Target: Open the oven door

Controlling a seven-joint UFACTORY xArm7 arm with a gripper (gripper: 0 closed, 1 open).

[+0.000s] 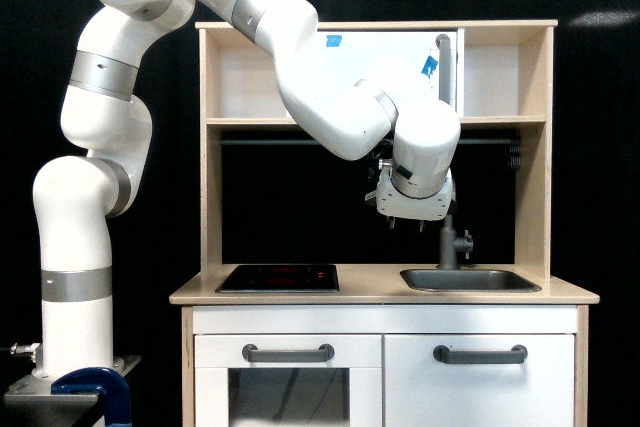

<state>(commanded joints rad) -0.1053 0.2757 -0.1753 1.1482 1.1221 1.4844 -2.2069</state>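
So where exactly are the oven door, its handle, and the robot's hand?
oven door point(380, 52), exterior view, on the white panel right of the arm.
handle point(444, 72), exterior view, on the upright grey bar.
hand point(405, 224), exterior view, at the fingertips under the wrist.

Open gap over sink point(470, 280), faucet point(448, 243) (grey) beneath pincer point(405, 224)

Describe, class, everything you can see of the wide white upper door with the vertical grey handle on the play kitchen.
The oven door is a wide, flat white panel, smooth like painted board, set upright in the top shelf bay and apparently closed. A vertical grey bar handle runs down its edge at the exterior view's right. Small blue tape pieces sit near its top and beside the handle. The robot arm hides its lower left; the gripper hangs below, apart from it.
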